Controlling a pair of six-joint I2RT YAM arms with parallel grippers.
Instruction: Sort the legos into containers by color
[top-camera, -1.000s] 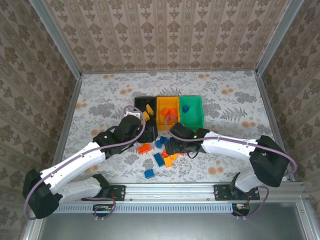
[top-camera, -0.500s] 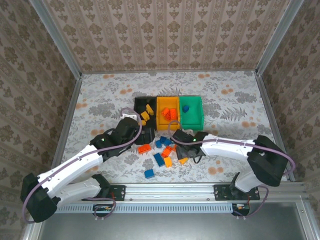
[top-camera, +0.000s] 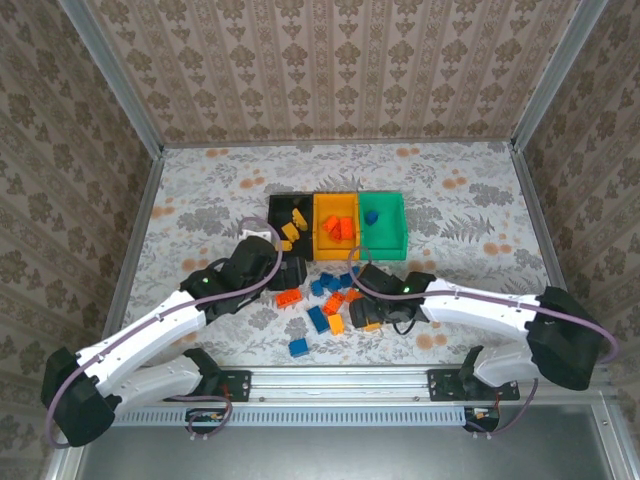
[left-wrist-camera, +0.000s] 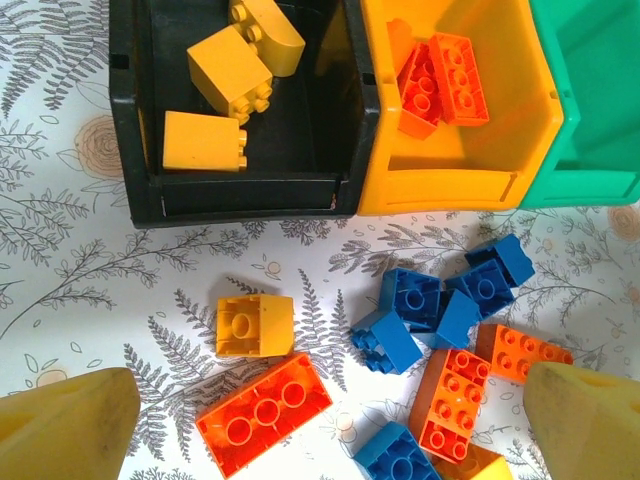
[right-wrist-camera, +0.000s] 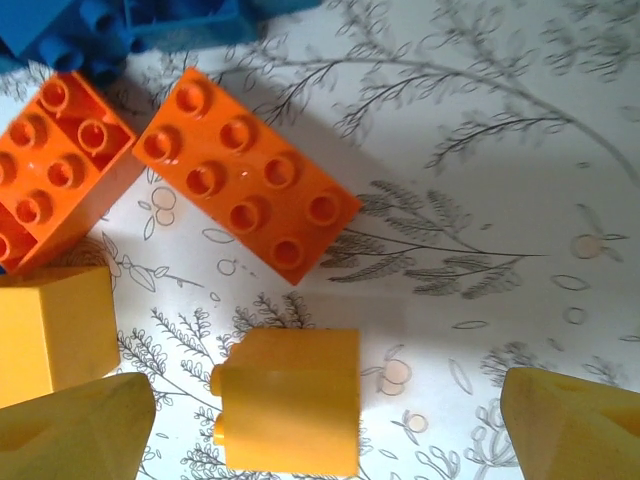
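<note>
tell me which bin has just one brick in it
The green bin, rightmost in the row: one blue brick inside; the black bin and orange bin hold several.

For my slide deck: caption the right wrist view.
Open right gripper brackets a yellow-orange plastic brick; two red-orange studded bricks beyond on floral tabletop.

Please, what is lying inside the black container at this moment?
The black bin holds three yellow bricks; no other colour is visible in it. Whatever might lie beneath those bricks is covered.
</note>
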